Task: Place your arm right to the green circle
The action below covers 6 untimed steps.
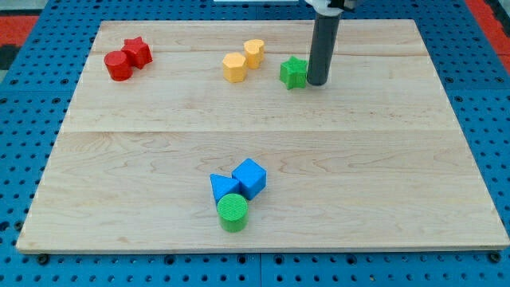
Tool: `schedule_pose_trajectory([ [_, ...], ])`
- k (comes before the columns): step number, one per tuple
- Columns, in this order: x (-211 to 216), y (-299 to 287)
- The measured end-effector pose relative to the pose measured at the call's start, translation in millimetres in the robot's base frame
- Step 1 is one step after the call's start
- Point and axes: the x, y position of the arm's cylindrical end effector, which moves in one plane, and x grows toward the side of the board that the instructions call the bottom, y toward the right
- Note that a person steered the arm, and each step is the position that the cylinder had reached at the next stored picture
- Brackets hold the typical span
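Wooden bench (382, 159) over blue pegboard. Tip (317, 82) upper centre, just right of green star (294, 72), perhaps touching. Green circle (233, 212) low centre, touching blue triangle (223, 188) beside blue cube (249, 177). No jaws on tool.

Bare board lies right of the green circle (233, 212) (blue cube (250, 177) crowds its upper edge).

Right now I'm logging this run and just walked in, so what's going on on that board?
My tip sits at the view's top, touching or nearly touching the right side of the green star. The green circle, which I'm meant to stand right of, lies far off near the view's bottom, against the blue triangle and blue cube. So I'm not there yet.
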Motion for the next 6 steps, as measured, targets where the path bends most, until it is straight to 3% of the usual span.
schedule_pose_trajectory([
  [1,-4.3,-72.5],
  [2,1.9,-70.7],
  [3,59.3,26.7],
  [4,151.3,34.5],
  [5,230.9,-17.7],
  [6,270.2,-89.4],
])
